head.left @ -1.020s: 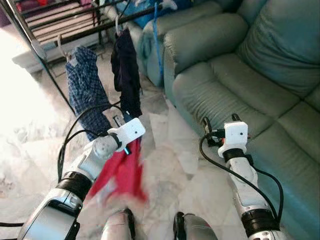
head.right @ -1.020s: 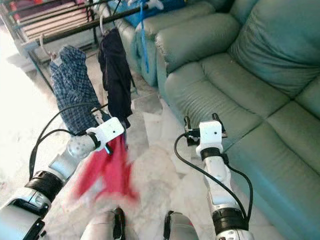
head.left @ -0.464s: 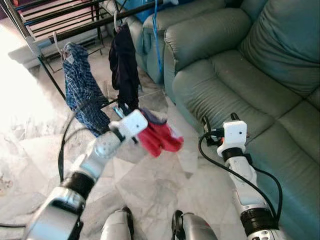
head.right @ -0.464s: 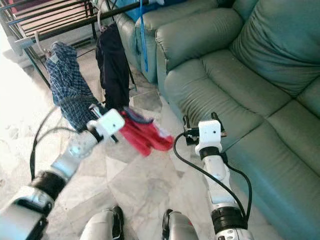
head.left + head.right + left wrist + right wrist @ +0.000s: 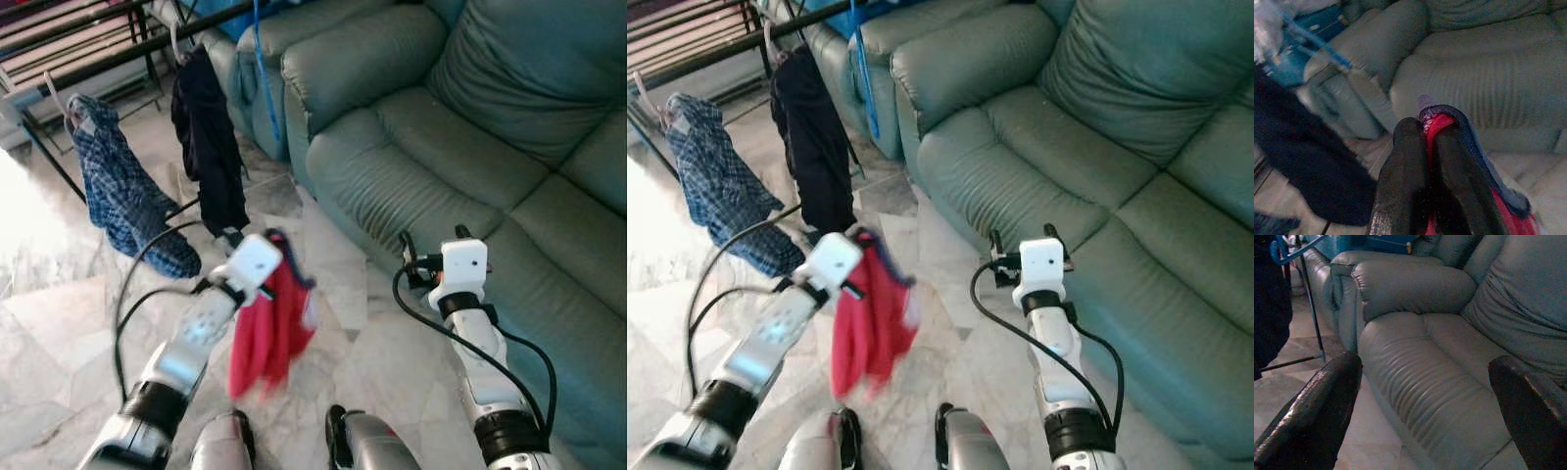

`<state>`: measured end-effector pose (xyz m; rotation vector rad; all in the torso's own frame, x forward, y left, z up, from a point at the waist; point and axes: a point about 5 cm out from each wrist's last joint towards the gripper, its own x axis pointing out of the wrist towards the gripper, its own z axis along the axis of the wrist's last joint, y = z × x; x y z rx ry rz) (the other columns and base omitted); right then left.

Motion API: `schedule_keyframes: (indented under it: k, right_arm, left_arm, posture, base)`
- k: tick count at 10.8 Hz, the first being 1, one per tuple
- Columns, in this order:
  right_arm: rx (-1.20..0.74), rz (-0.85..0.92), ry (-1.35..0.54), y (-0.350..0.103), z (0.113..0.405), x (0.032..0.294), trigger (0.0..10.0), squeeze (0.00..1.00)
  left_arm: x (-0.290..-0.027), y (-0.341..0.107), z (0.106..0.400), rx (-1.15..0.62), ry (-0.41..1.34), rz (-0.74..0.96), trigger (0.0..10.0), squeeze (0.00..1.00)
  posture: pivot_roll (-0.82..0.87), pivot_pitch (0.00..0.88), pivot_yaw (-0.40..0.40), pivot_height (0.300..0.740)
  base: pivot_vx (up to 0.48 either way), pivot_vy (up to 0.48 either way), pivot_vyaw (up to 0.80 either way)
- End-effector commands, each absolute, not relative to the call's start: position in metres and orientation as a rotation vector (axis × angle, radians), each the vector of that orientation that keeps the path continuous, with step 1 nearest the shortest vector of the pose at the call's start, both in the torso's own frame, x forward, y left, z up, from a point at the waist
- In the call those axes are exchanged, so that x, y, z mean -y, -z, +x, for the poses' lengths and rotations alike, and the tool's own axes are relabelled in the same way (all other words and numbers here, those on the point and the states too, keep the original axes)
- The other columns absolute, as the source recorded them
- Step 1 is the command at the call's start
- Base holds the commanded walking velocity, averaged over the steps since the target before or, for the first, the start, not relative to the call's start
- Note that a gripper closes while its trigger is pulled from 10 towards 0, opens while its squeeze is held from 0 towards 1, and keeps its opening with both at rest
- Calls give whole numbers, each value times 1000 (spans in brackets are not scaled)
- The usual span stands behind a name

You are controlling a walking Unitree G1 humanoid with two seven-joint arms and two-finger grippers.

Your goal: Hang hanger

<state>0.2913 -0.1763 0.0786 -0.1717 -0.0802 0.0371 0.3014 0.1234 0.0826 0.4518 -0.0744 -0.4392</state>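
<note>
My left gripper [image 5: 233,238] is shut on the blue-edged neck of a red garment [image 5: 265,328], which hangs down below it over the marble floor. In the left wrist view the two black fingers [image 5: 1403,161] pinch the red cloth [image 5: 1436,125]; I cannot make out a hanger inside it. The black rail of the drying rack [image 5: 98,57] runs across the far left, with a dark garment [image 5: 206,147] and a plaid shirt [image 5: 118,196] hanging from it on hangers. My right gripper [image 5: 432,236] is held out in front of the sofa, open and holding nothing.
A green leather sofa [image 5: 441,127] takes up the right side and the back. A blue hanger [image 5: 260,59] dangles from the rail by the sofa arm. Black rack legs and cables cross the floor at left. My feet [image 5: 225,450] stand on pale marble tiles.
The red garment, flung out to the right half a second ago, hangs straight down again from the left gripper. The camera has shifted, so the rack sits further left. The right arm has barely moved.
</note>
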Motion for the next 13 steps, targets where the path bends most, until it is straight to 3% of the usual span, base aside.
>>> schedule_keyframes:
  k: [1, 6, 9, 13]
  right_arm:
    - [82, -171, -41, -79, 289, 177, 10000, 0]
    - [90, -178, -43, -82, 290, 178, 10000, 0]
    - [90, -198, -58, -81, 287, 180, 10000, 0]
    - [147, -232, -49, -93, 293, 180, 10000, 0]
  left_arm:
    - [-124, -88, 300, 104, 417, 438, 10000, 0]
    - [-116, -93, 299, 113, 420, 420, 10000, 0]
    - [-116, -84, 289, 93, 337, 373, 10000, 0]
    - [-108, -94, 291, 148, 330, 365, 10000, 0]
  posture:
    - [-5, 182, -34, 740]
    - [-12, 175, -34, 740]
    - [-16, 178, -31, 740]
    - [-12, 172, -34, 740]
  base:
    - [0, 0, 0]
    - [226, 392, 0]
    - [314, 354, 0]
    - [284, 0, 0]
